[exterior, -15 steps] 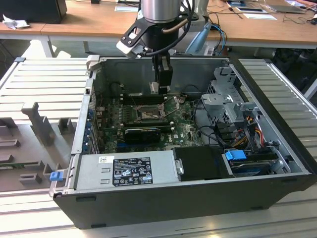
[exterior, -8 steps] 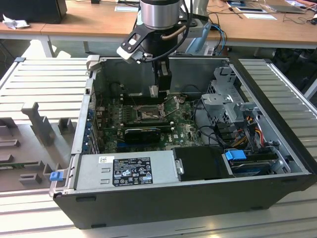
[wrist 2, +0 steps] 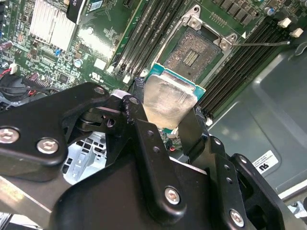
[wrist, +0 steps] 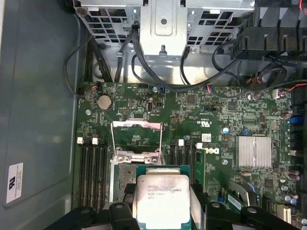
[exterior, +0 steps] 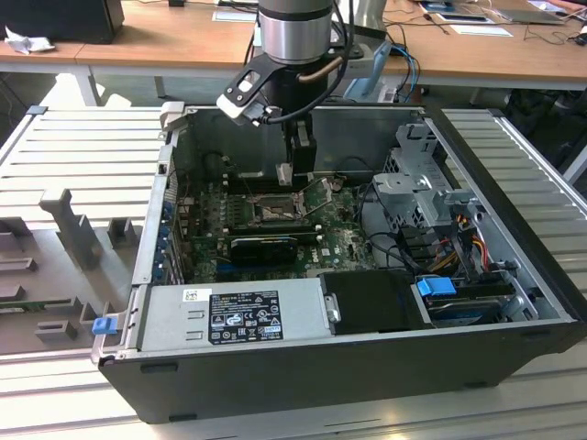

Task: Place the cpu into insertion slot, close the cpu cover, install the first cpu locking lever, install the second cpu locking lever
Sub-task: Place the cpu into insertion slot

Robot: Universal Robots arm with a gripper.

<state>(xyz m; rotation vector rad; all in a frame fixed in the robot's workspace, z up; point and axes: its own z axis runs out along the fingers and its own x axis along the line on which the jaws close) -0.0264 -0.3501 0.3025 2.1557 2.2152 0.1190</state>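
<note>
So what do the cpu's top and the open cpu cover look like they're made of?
The cpu top looks like matte silvery metal, with a dull grey sheen, over a green board-like rim, likely laminate. The cpu cover looks like thin stamped steel or similar: bright silver with glinting edges.

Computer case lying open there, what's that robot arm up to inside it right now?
The arm's gripper is shut on the cpu, gripping it by two opposite edges above the motherboard inside the open computer case. The chip hangs near the bare socket and is not yet seated in it. The cpu cover is swung open, so the socket has not been closed up.
</note>
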